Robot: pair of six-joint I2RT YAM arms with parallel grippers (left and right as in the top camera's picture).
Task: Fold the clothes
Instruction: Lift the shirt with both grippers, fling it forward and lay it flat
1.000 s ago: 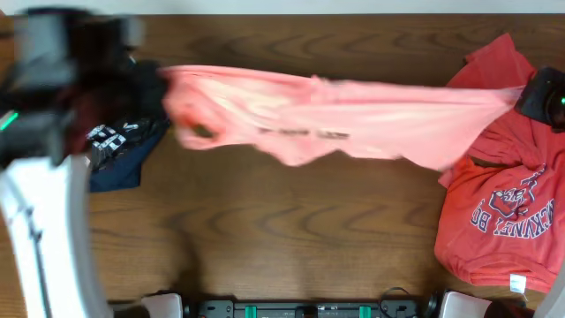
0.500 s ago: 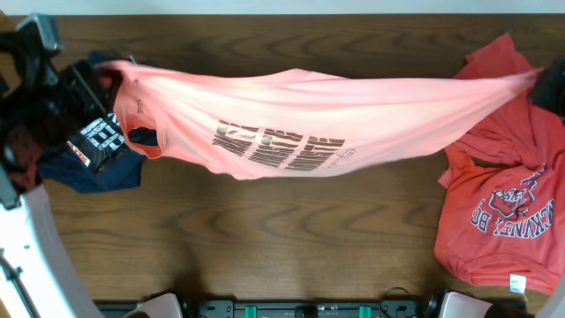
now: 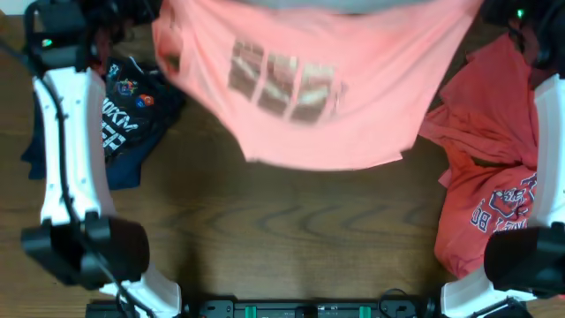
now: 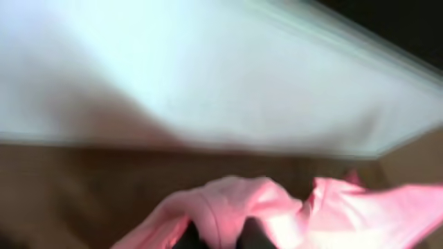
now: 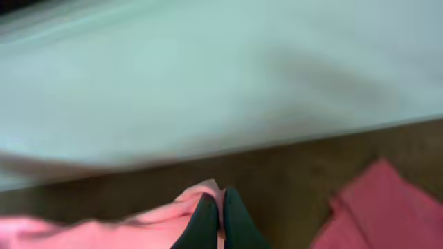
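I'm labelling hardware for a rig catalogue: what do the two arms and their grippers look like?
The left arm and right arm match: white rounded links joined by bulky black joint housings. A thin black cable runs along the left arm's link; a small green light glows near each far end. The left gripper and right gripper have dark, narrow fingers.

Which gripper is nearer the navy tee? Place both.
Left. The left gripper holds the pink shirt beyond the navy tee; the right gripper holds it across the table, near the red tee.

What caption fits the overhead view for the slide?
Pink tee held spread above the table, navy tee to its left, red tee to its right.
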